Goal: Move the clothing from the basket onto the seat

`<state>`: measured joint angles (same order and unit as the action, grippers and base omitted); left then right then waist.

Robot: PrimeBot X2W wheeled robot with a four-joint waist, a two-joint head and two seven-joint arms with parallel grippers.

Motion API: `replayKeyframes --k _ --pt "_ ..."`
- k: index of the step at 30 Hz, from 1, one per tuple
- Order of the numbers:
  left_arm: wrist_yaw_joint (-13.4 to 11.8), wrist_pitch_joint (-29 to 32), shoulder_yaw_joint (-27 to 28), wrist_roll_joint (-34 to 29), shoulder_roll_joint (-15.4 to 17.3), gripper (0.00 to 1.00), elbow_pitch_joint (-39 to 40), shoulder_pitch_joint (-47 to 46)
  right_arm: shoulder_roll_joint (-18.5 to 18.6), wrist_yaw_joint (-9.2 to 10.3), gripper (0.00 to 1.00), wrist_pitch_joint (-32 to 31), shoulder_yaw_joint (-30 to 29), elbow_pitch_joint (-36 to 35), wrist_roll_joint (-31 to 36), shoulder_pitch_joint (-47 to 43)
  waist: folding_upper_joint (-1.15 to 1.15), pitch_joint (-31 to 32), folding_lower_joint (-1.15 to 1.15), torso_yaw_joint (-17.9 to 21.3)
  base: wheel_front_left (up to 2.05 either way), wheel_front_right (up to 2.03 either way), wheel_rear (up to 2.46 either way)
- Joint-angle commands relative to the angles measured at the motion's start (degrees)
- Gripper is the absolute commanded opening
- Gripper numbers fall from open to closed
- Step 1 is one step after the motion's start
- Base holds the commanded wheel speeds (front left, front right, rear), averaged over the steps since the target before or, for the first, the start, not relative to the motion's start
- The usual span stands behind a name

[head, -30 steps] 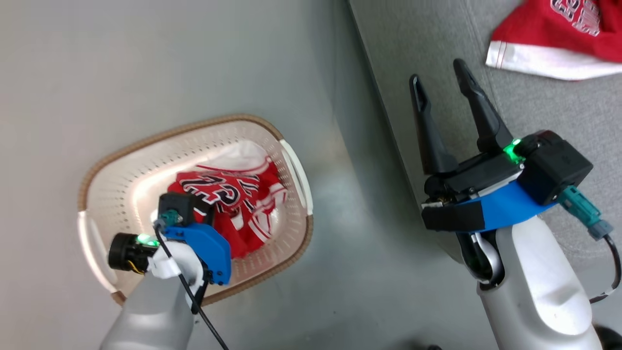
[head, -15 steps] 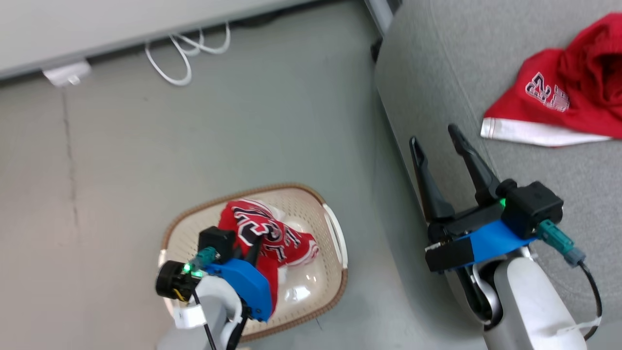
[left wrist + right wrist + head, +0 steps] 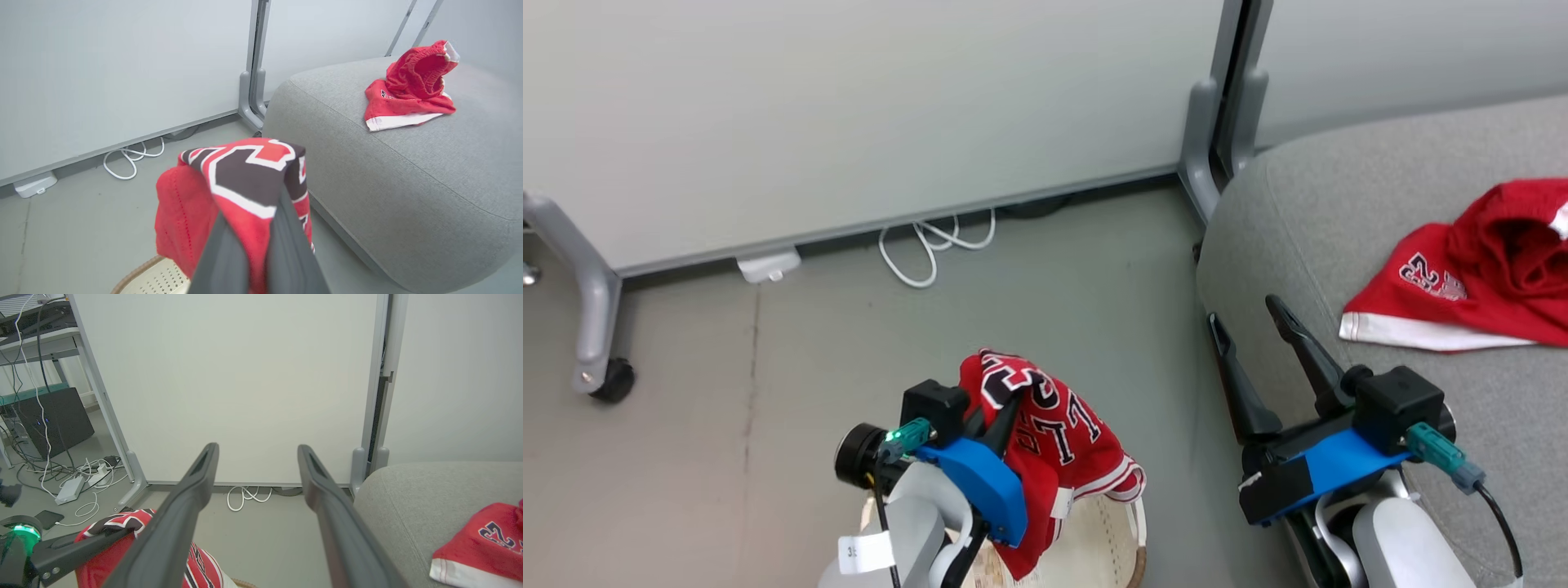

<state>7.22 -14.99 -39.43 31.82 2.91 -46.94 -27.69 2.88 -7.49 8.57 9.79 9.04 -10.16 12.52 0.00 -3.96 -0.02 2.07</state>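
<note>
Hanging from the left pincer (image 3: 1015, 400), a red jersey (image 3: 1066, 433) with black-and-white numbers is clear of the seat (image 3: 1339, 212), out over the floor (image 3: 768, 367) off the seat's rounded end. The pincer's two dark fingers are pressed together on a fold near the top of the cloth. The rest droops down, its white-trimmed hem trailing over the basket (image 3: 1107, 543). That basket sits on the floor near the seat's end, not touching it; its cream perforated wall and a bit of brown rim show beneath the jersey. The right pincer (image 3: 1243, 310) stands wide with nothing between its fingers. It hovers at the seat's near edge, pointing toward the pale partition panel (image 3: 849, 106) beyond the seat. The other red garment (image 3: 1462, 286) lies crumpled on top of the seat, well in from that end. A white cable (image 3: 935, 245) is looped on the floor at the panel's foot, off the seat's end.
</note>
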Motion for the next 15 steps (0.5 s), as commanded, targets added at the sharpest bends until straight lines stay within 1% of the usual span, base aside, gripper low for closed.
replayKeyframes --k 1,6,15 --pt "0.43 -0.28 -0.08 0.3 -0.02 0.0 0.49 -1.06 0.01 -0.01 1.0 -0.09 0.0 -0.1 -0.24 -0.91 0.0 1.69 0.02 -0.8 0.0 0.0 0.0" --pt "0.43 -0.28 -2.17 1.34 0.0 0.0 2.7 -3.02 0.01 -0.01 1.0 -0.77 0.35 -0.2 -0.72 -2.48 0.0 3.69 0.02 -1.01 0.0 0.0 0.0" --pt "0.17 -0.28 -6.69 5.05 0.0 0.0 5.73 -7.15 0.01 -0.01 1.0 -1.46 0.53 -0.56 -1.12 -3.56 0.0 4.98 0.02 -1.06 0.0 0.0 0.0"
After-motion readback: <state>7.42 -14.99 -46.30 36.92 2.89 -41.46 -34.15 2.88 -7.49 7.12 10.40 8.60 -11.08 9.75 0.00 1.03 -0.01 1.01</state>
